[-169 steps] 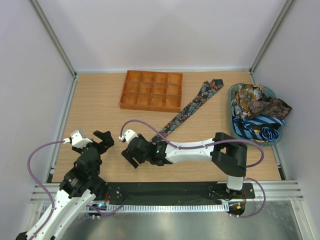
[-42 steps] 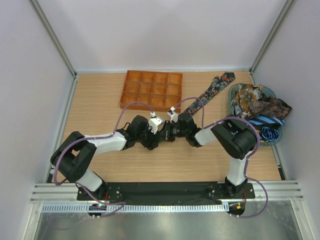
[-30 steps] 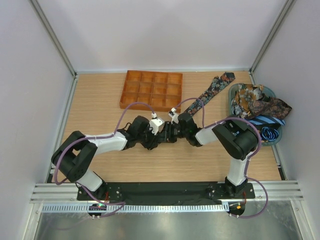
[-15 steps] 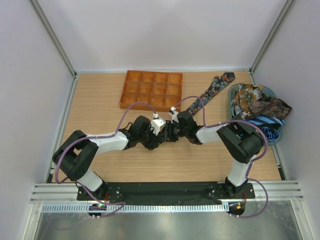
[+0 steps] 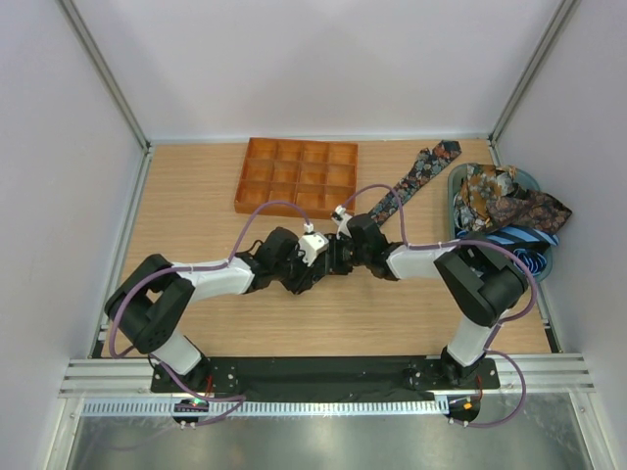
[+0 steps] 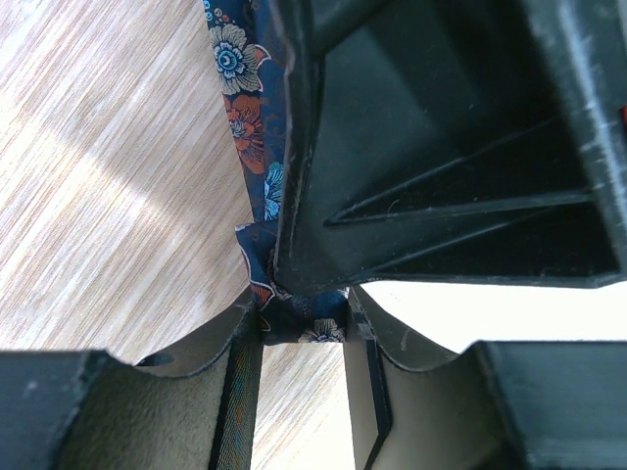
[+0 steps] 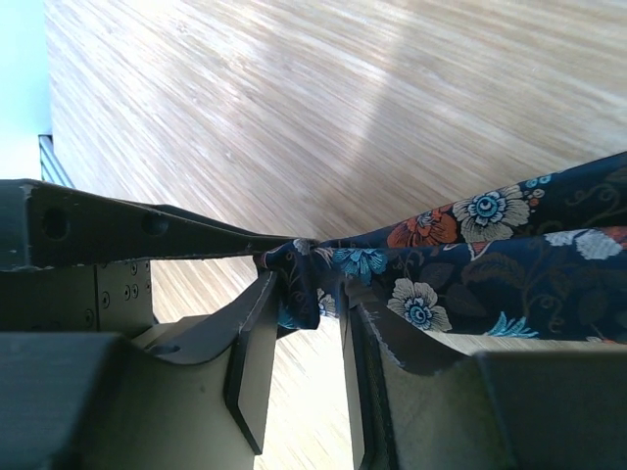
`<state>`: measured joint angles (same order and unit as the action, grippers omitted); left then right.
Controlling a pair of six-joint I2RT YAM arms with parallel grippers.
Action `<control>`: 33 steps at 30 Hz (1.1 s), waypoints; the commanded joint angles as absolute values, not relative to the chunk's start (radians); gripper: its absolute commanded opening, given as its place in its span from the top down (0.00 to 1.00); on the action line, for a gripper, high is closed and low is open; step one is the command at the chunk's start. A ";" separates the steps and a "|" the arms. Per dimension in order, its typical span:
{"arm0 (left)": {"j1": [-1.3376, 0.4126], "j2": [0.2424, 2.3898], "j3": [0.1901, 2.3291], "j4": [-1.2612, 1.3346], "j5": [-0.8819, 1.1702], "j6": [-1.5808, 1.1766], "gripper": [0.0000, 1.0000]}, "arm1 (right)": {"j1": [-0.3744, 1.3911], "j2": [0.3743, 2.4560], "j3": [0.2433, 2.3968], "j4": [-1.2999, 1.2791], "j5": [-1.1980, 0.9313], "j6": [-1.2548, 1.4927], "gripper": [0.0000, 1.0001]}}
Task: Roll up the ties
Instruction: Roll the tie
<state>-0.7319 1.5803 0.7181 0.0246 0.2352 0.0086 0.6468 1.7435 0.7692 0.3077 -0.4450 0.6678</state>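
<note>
One dark floral tie (image 5: 416, 176) lies diagonally on the wooden table, its wide pointed end near the bin and its narrow end under the two grippers at mid-table. My left gripper (image 5: 321, 266) and right gripper (image 5: 335, 257) meet tip to tip there. In the left wrist view the left gripper (image 6: 302, 328) is shut on the tie's (image 6: 243, 127) folded end, which fills the gap between its fingers. In the right wrist view the right gripper (image 7: 309, 304) is still part open around the same bunched end, and the tie (image 7: 490, 255) runs off to the right.
A teal bin (image 5: 454, 211) at the right holds more ties, floral ones (image 5: 505, 201) and blue striped ones (image 5: 509, 250). An orange gridded tray (image 5: 297, 176) sits at the back, just beyond the grippers. White walls close in the table on three sides.
Over the last second both grippers stayed joined on the tie's end and hardly moved. Earlier the left arm was drawn back and the tie lay stretched out longer.
</note>
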 commanded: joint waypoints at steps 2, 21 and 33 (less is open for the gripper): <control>-0.736 1.588 0.755 0.003 0.226 0.017 0.64 | 0.643 1.690 0.801 0.276 -0.413 0.627 0.62; -0.739 1.572 0.755 0.003 0.215 0.008 0.47 | 0.643 1.764 0.811 0.281 -0.443 0.597 0.98; -0.739 1.509 0.756 -0.037 0.199 -0.021 0.37 | 0.635 1.821 0.795 0.327 -0.465 0.601 0.99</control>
<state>-0.7376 1.5654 0.7322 -0.0143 0.2043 0.0036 0.6399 1.7977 0.7818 0.2962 -0.4622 0.6220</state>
